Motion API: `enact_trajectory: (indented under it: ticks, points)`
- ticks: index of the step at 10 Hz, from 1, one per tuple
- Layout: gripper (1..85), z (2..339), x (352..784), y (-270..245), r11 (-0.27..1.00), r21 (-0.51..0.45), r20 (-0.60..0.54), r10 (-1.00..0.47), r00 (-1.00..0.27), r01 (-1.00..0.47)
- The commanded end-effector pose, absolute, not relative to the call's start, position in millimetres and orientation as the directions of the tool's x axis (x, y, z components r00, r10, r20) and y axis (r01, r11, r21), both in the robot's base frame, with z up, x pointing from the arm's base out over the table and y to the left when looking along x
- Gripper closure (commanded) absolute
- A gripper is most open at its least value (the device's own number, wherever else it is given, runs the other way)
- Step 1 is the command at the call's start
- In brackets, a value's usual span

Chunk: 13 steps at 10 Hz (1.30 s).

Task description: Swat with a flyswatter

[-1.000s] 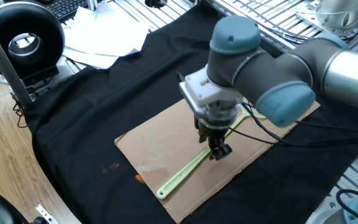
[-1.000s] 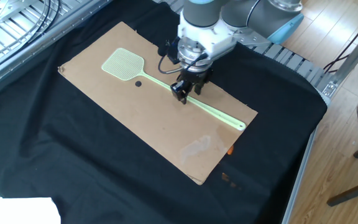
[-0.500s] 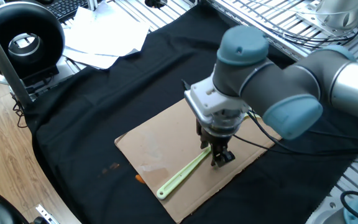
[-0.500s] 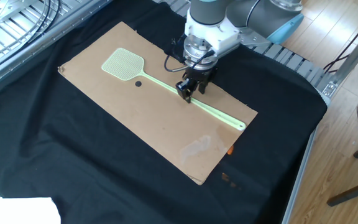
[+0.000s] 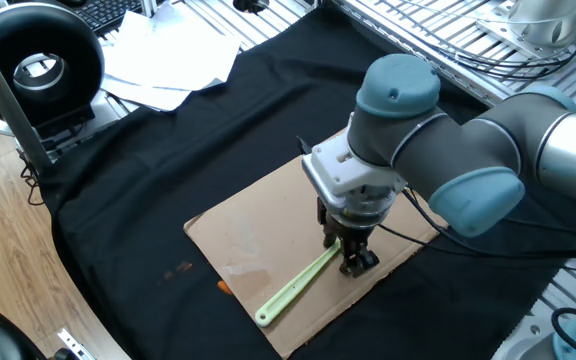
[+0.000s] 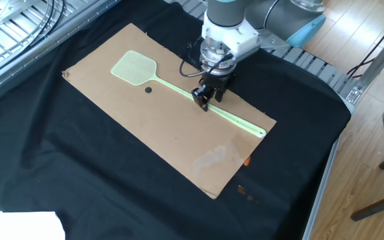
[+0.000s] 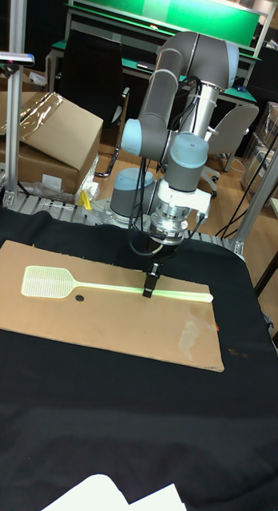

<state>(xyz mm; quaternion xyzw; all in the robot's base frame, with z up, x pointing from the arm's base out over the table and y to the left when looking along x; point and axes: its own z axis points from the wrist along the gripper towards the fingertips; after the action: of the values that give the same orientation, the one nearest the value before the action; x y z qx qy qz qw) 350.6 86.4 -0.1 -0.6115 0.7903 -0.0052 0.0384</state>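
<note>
Flyswatter (image 6: 172, 89) flat on cardboard sheet (image 6: 132, 127), mesh head at the far end from gripper (image 6: 205, 99).
Fingers down around the thin handle, grip not confirmable; off-centre pinch, possible slipping or twisting when lifted.

a brown cardboard sheet (image 6: 145, 127) lies on black cloth (image 6: 59, 173), with white papers (image 5: 173, 60) nearby.

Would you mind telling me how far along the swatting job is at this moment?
Done: the gripper has reached the flyswatter and sits low at mid-handle. In hand: the grasp itself; whether it has closed is unclear. Left: lifting and swatting, as the flyswatter lies flat on the cardboard sheet, near a small dark spot.
</note>
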Motion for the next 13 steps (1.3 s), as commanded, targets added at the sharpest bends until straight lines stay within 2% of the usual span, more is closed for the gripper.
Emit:
enact_trajectory:
  ticks: [1,3,4,7,11,13]
  points:
    - [65.3,1,354,94,0.307,-0.056,-0.089,-0.949,-0.302,-0.95]
    - [69.7,4,356,92,0.324,-0.046,-0.096,-0.943,-0.319,-0.945]
    - [75.7,8,356,91,0.347,-0.046,-0.091,-0.935,-0.342,-0.937]
    - [83.7,19,367,92,0.397,-0.037,-0.103,-0.914,-0.392,-0.917]
    - [84.3,59,398,64,0.421,-0.097,0.032,-0.904,-0.425,-0.902]
    - [84.3,77,419,61,0.498,-0.077,0.016,-0.866,-0.5,-0.864]
